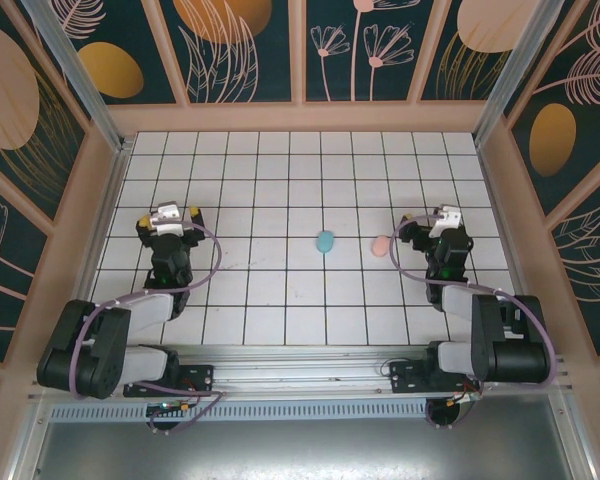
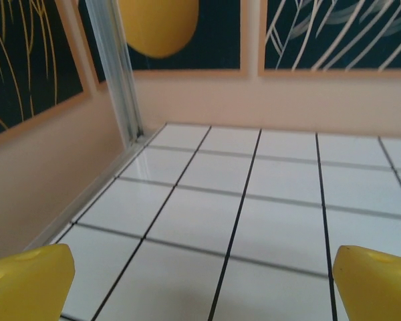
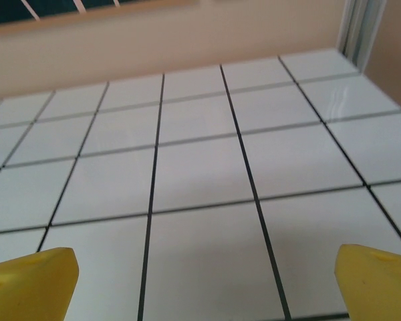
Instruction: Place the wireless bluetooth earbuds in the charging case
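A teal oval charging case [image 1: 325, 241] lies on the white tiled floor near the middle. A pale pink oval case [image 1: 381, 245] lies one tile to its right, just left of my right gripper [image 1: 433, 222]. Both cases look shut. The tiny earbuds themselves are out of view. My left gripper [image 1: 168, 213] hovers far left of the cases. In the left wrist view the left gripper [image 2: 204, 284] is open, its yellow fingertips [image 2: 28, 281] wide apart over bare tiles. In the right wrist view the right gripper [image 3: 204, 281] is open too, yellow fingertips [image 3: 30, 277] spread over bare tiles.
The tiled floor [image 1: 280, 180] is boxed in by peach walls with dark floral panels. A metal post [image 2: 117, 80] stands at the left rear corner. Another post [image 3: 357, 27] stands at the right rear corner. A metal rail [image 1: 300, 355] with both arm bases runs along the near edge.
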